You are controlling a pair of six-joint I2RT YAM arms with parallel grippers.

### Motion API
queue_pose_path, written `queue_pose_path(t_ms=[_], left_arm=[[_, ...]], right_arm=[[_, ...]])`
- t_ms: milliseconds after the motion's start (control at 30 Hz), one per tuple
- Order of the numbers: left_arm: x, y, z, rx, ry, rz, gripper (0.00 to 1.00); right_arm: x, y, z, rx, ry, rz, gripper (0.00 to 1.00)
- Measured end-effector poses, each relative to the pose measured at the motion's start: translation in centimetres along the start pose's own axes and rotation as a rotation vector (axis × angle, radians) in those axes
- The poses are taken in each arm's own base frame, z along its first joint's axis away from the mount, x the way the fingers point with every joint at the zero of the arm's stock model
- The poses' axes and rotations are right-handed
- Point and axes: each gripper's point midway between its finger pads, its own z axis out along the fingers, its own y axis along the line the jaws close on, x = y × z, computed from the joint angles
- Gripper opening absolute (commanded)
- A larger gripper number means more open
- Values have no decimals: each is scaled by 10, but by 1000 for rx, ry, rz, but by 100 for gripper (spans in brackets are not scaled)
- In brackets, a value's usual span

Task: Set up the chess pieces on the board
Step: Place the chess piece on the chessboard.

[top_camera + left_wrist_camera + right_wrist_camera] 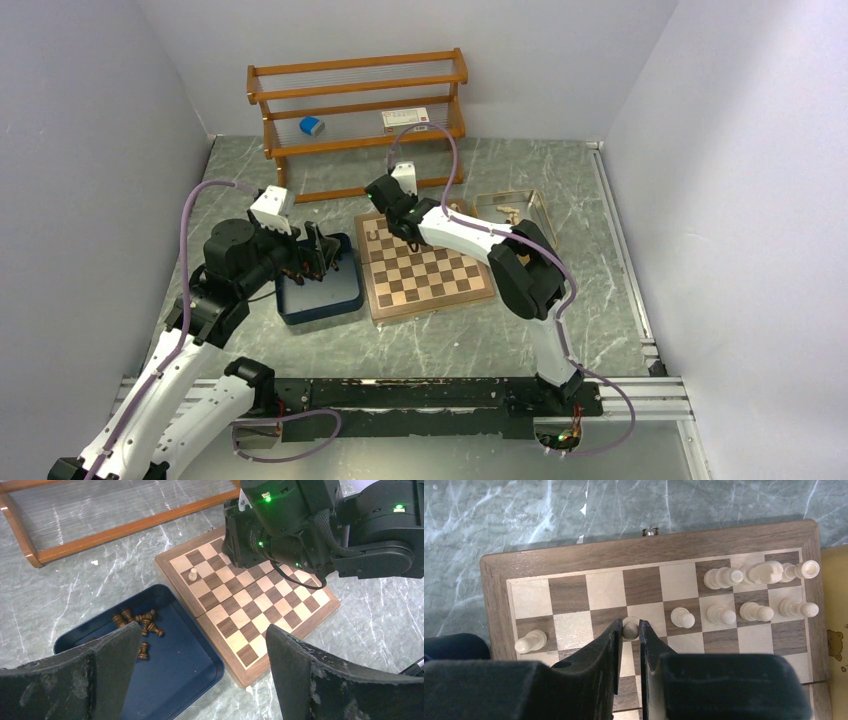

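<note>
Right gripper (629, 628) is pinched narrow on a cream pawn (630, 630), holding it over the pawn row, second rank in from the clasp edge of the board (574, 560). Four cream pawns (720, 614) stand along that rank toward one corner, with three bigger pieces (764, 572) behind them on the edge rank. A lone pawn (529, 641) marks the opposite end of the row. Does the held pawn's base touch the wood? Cannot tell, the fingers hide it. The key here, I'd say, is to centre it on the free square beside its nearest neighbour and get the base flat. Then part the fingers only a little and lift straight up so nothing tips or brushes the next pawn. On the other side, left gripper (202, 630) gapes wide above the navy tray (185, 660), with the dark pieces (140, 622) heaped toward one end of it
</note>
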Motion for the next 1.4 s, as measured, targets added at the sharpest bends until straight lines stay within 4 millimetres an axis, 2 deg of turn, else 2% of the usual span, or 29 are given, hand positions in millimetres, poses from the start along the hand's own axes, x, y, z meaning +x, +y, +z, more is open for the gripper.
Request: queue_pose_path(t_ms=[1000,1400], left_arm=[[0,0,0,0,0,0,99],[0,0,0,0,0,0,99]], right_arm=[[12,-20,14,43,54,57,22],[17,-17,18,26,84,55,24]])
